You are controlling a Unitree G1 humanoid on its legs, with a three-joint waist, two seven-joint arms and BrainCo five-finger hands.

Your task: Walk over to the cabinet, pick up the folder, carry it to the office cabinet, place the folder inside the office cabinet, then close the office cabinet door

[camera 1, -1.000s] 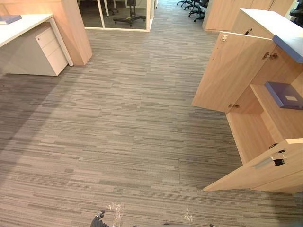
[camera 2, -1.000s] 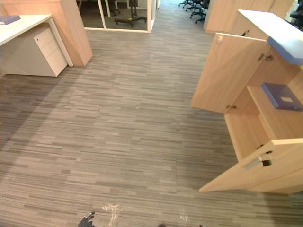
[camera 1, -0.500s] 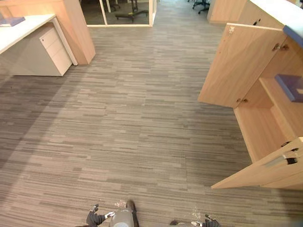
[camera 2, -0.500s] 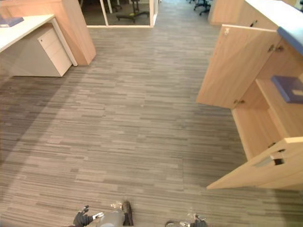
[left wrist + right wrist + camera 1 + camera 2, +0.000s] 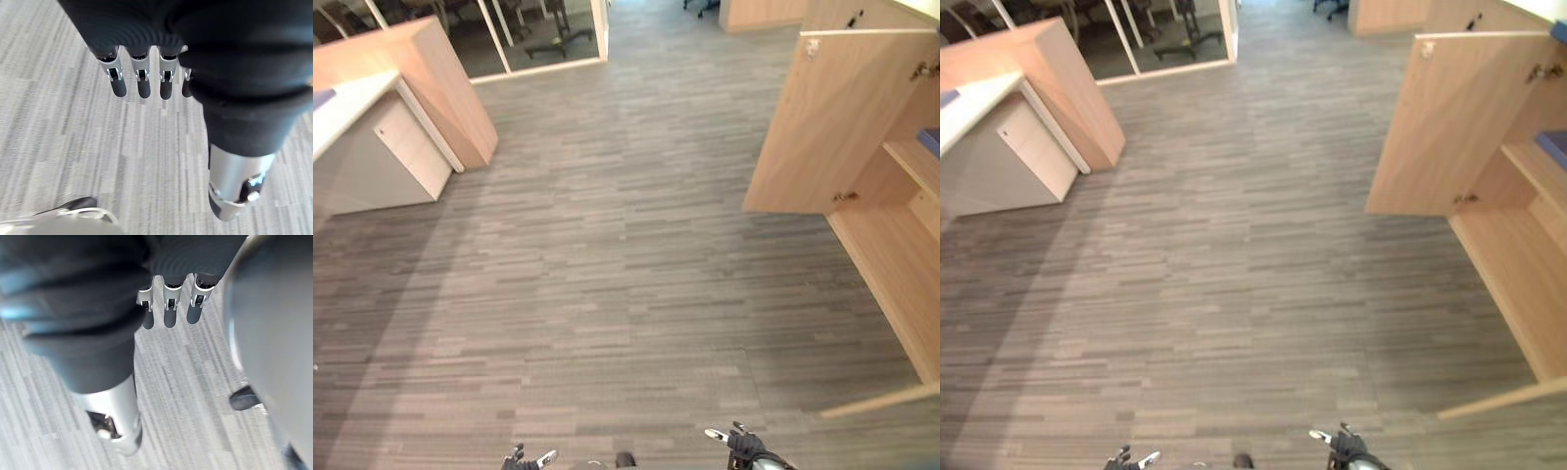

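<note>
The office cabinet point(image 5: 891, 245) of light wood stands open at the right, its upper door point(image 5: 832, 117) swung out toward the room. A blue folder point(image 5: 932, 140) lies on its inner shelf, cut off by the view's edge. Another blue folder point(image 5: 318, 98) peeks in on the white desk at the far left. My left hand point(image 5: 524, 458) and right hand point(image 5: 741, 446) hang low above the carpet, far from both folders. In the wrist views the left hand point(image 5: 142, 85) and the right hand point(image 5: 168, 313) have straight fingers with nothing in them.
The thin edge of a lower cabinet door point(image 5: 881, 399) juts out over the floor at the lower right. A white drawer unit point(image 5: 396, 157) and a wooden side panel point(image 5: 431, 83) stand at the left. A glass partition point(image 5: 533, 39) closes the back. Grey carpet point(image 5: 607, 264) lies between.
The camera has moved: the whole picture has shifted, so the cabinet sits further right and the desk is cut off at the left. Both hands now show at the bottom edge.
</note>
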